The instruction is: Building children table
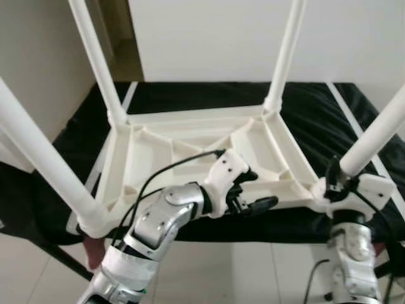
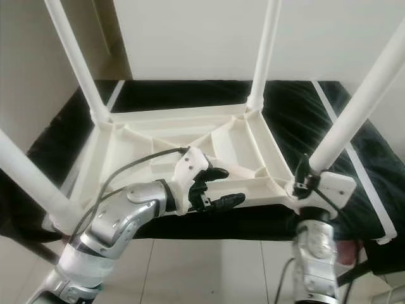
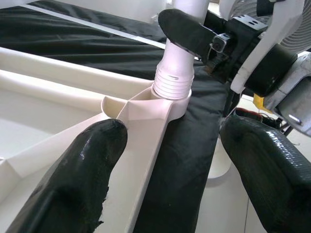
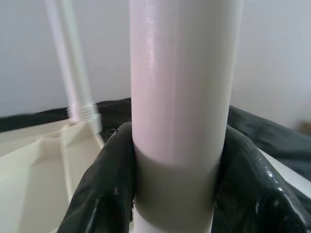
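A white plastic children's table [image 1: 190,142] lies upside down on a black mat, with its legs pointing up. My right gripper [image 1: 335,174] is shut on the near-right leg [image 1: 376,136], just above the socket at that corner. In the right wrist view both black fingers [image 4: 104,194] press against this leg [image 4: 180,97]. My left gripper [image 1: 256,189] is open at the table's near rim, left of that corner. In the left wrist view one finger [image 3: 73,179] lies over the rim. The other finger is over the floor, and the leg's threaded base [image 3: 173,80] is straight ahead.
The near-left leg [image 1: 38,152], far-left leg [image 1: 98,63] and far-right leg [image 1: 285,57] stand tall around my arms. The black mat [image 1: 190,95] has white edge strips. White floor tiles [image 1: 253,272] lie in front and a pale wall behind.
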Tool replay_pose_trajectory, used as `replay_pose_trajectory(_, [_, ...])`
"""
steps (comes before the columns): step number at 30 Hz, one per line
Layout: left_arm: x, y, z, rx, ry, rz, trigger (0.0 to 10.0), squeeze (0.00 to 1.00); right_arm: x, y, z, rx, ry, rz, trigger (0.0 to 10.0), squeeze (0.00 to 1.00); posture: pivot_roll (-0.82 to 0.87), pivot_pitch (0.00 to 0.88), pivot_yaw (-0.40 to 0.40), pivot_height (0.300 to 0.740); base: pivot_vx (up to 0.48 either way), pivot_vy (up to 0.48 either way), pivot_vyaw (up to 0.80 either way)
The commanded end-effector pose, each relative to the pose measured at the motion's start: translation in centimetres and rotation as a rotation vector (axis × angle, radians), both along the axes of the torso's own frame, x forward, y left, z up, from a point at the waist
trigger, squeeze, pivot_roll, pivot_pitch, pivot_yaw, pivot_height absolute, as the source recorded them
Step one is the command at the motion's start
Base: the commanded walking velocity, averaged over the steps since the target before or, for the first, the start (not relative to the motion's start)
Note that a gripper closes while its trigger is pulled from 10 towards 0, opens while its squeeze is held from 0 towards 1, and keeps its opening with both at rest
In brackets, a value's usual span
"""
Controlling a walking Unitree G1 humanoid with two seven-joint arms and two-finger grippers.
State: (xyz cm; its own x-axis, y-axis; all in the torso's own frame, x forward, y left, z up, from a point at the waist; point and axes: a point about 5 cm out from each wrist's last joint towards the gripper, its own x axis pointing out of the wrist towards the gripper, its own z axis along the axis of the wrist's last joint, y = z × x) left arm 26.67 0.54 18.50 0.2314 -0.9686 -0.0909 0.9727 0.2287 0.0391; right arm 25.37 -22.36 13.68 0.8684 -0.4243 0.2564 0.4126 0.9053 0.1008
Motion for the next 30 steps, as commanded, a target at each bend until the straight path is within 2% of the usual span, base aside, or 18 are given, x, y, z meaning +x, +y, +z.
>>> replay_pose_trajectory(1, [-0.1,-0.1,0.3,0.004,-0.007,-0.015,10.0,0.00,-1.3,0.5,-5.8,0.103,0.318,-0.098,10.0,0.00,-0.03,0.056,0.059,0.740,0.000,0.000,0.00])
replay_pose_trajectory(3, [-0.1,0.0,0.3,0.004,-0.007,-0.010,10.0,0.00,-1.3,1.8,-6.0,0.147,0.323,-0.173,10.0,0.00,-0.03,0.056,0.059,0.740,0.000,0.000,0.00])
replay_pose_trajectory(6, [-0.1,0.0,0.3,0.002,-0.005,-0.007,10.0,0.00,-1.0,2.9,-5.8,0.169,0.318,-0.190,10.0,0.00,-0.03,0.056,0.056,0.740,0.000,0.000,0.00])
replay_pose_trajectory(10, [-0.1,0.0,0.3,0.001,-0.005,-0.007,10.0,0.00,-0.8,3.1,-5.7,0.173,0.311,-0.187,10.0,0.00,-0.03,0.055,0.057,0.740,0.000,0.000,0.00])
replay_pose_trajectory(17, [-0.1,-0.2,0.3,-0.006,-0.007,-0.007,10.0,0.00,-0.8,2.3,-4.7,0.049,0.298,-0.232,10.0,0.00,-0.04,0.050,0.047,0.740,0.000,0.000,0.00])
replay_pose_trajectory(20, [-0.2,-0.3,0.3,-0.008,-0.006,-0.009,10.0,0.00,-0.8,2.4,-3.8,-0.041,0.271,-0.247,10.0,0.00,-0.04,0.050,0.045,0.740,0.000,0.000,0.00])
replay_pose_trajectory(30, [-0.2,-0.3,0.3,-0.014,-0.003,-0.006,10.0,0.00,-0.9,2.5,-2.3,-0.085,0.214,-0.244,10.0,0.00,-0.05,0.049,0.039,0.740,0.000,0.000,0.00])
